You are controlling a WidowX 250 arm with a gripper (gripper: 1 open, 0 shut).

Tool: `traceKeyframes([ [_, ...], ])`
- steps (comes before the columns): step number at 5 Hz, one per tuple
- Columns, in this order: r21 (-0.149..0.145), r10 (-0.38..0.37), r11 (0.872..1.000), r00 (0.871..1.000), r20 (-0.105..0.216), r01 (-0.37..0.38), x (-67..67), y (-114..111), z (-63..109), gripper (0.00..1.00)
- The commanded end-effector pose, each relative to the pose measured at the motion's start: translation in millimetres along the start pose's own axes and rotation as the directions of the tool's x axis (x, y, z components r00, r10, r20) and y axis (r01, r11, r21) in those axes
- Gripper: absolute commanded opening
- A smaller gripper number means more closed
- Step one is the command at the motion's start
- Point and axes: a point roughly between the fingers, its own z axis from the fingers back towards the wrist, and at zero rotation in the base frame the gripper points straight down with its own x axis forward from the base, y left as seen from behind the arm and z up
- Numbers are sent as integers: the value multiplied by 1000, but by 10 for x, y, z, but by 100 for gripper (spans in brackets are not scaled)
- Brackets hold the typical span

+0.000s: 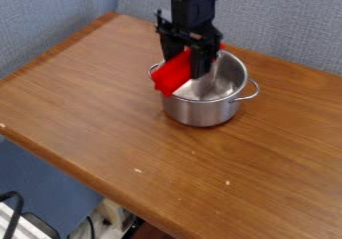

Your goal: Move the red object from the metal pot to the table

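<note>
The red object (170, 76) is a bright red block, tilted, and it hangs at the left rim of the metal pot (222, 99). My gripper (189, 63) comes down from above, black and upright, shut on the block's upper end. The block's lower end overlaps the pot's left rim in this view; whether it touches the rim I cannot tell. The shiny steel pot stands upright on the brown wood-grain table (94, 113), toward the back, with one loop handle showing on its right side. Nothing else shows inside the pot.
The table's front edge runs diagonally from the left to the bottom right, with floor and cables (107, 223) below it. A blue-grey wall (54, 23) stands behind the table.
</note>
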Motion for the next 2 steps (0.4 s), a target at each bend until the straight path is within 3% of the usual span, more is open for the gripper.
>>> traceKeyframes([
  [1, 15, -19, 1000, 998, 52, 18, 83, 86, 207, 0],
  [2, 21, -47, 999, 998, 45, 46, 133, 123, 193, 0],
])
